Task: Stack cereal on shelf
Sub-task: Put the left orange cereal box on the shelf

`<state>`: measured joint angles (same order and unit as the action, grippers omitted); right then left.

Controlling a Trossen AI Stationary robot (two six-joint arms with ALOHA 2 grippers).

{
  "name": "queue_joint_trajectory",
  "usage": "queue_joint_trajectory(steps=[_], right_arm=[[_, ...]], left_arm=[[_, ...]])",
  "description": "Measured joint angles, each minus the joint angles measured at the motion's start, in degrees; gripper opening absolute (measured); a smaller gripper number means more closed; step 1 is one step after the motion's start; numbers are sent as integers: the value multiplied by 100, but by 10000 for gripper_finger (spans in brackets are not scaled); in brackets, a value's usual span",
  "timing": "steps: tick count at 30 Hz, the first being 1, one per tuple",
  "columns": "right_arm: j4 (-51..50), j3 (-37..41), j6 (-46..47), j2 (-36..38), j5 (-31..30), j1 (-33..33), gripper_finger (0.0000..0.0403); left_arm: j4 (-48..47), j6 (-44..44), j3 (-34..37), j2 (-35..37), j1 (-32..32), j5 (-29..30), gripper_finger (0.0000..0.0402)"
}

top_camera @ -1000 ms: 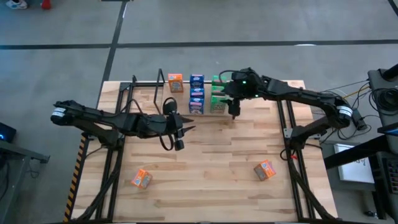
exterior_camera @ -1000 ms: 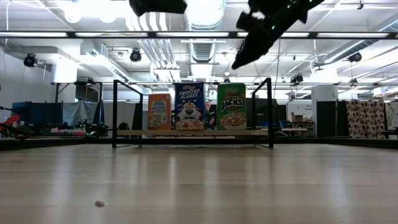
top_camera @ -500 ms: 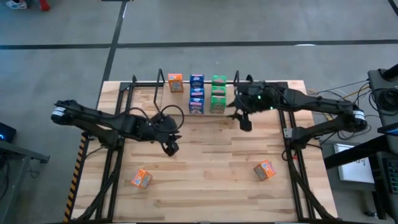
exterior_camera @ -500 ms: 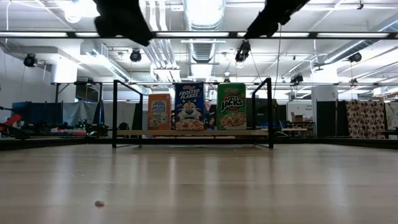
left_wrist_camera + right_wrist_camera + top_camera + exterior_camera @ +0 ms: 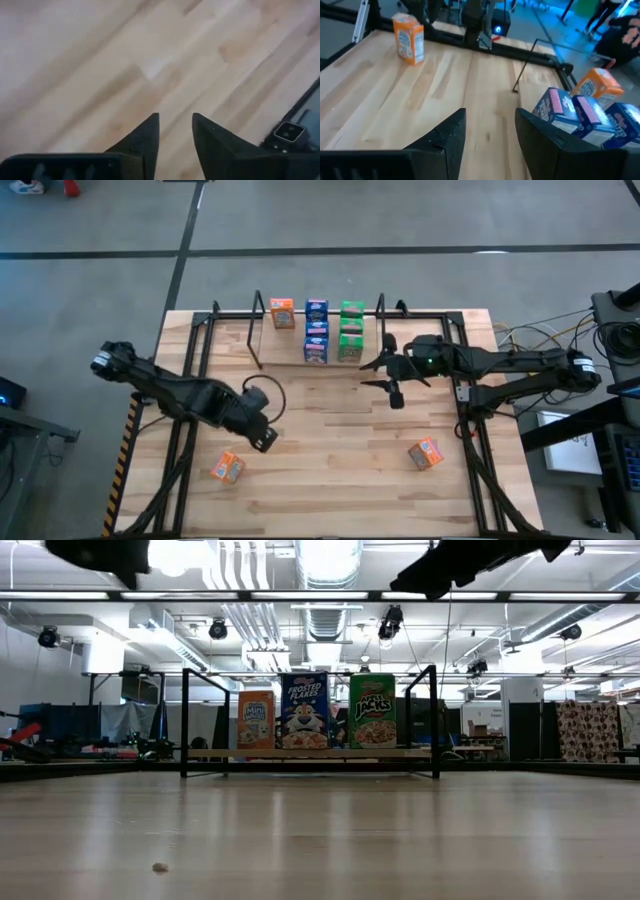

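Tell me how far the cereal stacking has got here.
Seven boxes sit on the shelf: one orange box, three blue boxes and three green boxes. Both grippers are empty; the left gripper is near one loose orange box. Another loose orange box also remains.

you've got two dark jointed arms, a white band near each shoulder, a black cable looping off the left arm [image 5: 190, 392], a green light glowing on the right arm [image 5: 480, 361].

L tool [image 5: 267, 441] now nearer front-left orange box [image 5: 227, 468]; R tool [image 5: 394, 394] back from shelf [image 5: 256, 330].
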<state>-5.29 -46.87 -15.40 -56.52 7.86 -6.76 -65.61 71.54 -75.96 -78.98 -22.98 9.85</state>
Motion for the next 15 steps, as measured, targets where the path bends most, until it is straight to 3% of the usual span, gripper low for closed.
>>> queue_joint_trajectory(steps=[7, 15], right_arm=[[268, 175, -22, 16, 7, 2, 149], [266, 175, -20, 12, 7, 2, 146]], left_arm=[[-396, 1873, 259, -79, -553, -940, 173], [-935, 2754, 259, -189, -1230, -1400, 248]])
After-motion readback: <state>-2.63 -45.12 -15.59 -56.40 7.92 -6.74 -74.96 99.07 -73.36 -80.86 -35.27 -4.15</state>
